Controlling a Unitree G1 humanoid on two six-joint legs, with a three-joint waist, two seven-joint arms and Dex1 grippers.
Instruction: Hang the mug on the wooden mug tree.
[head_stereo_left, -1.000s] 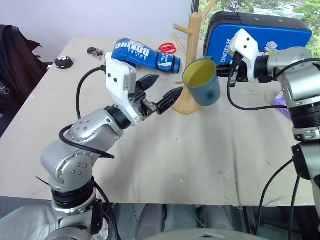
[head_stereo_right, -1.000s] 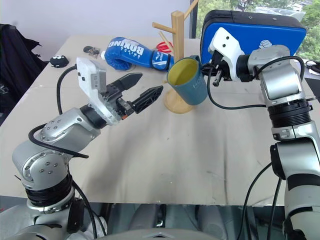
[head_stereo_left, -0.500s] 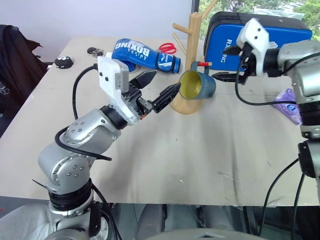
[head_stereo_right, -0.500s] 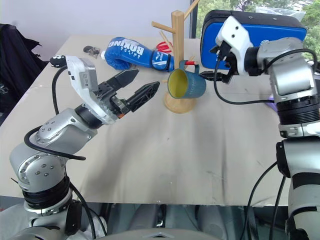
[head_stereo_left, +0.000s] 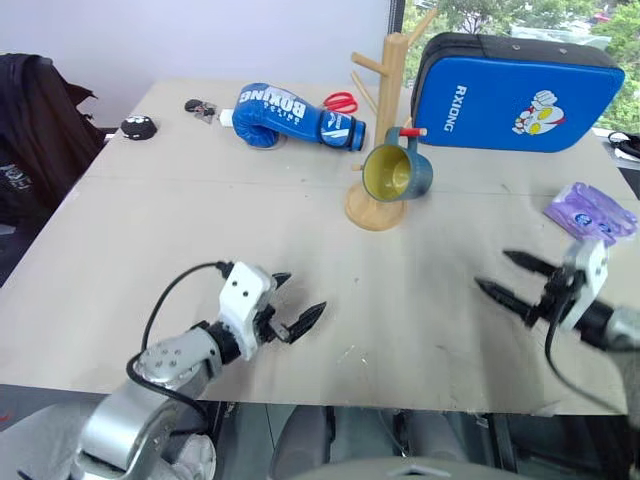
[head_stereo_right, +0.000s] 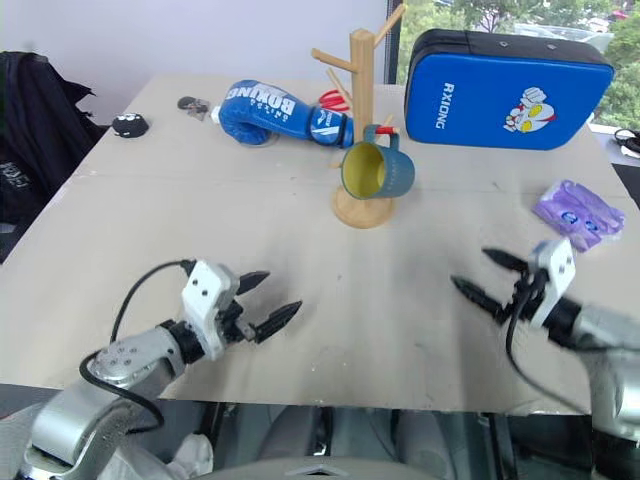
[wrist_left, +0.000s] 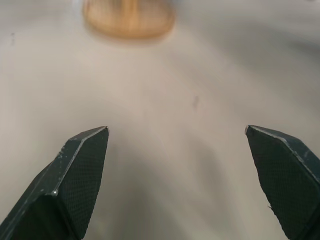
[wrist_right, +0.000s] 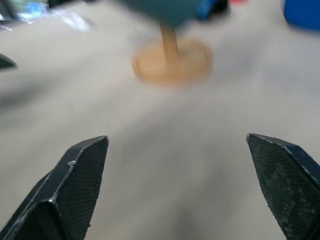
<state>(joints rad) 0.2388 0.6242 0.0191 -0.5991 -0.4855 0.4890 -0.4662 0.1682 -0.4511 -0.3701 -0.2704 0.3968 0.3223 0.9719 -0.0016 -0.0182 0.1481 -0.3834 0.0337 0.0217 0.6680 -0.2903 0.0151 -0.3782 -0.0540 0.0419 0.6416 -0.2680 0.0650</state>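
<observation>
1. Blue boxing glove (head_stereo_left: 292, 104): far side of table, well beyond left gripper (head_stereo_left: 297, 307).
2. Red scissors (head_stereo_left: 340, 100): just behind glove's cuff end.
3. Blue kick pad (head_stereo_left: 518, 93): far beyond right gripper (head_stereo_left: 511, 277).
4. Purple packet (head_stereo_left: 590, 212): near right gripper, just beyond it.
5. Small black obj (head_stereo_left: 136, 126) + keys (head_stereo_left: 203, 107): far-left corner, well apart from left gripper.
</observation>
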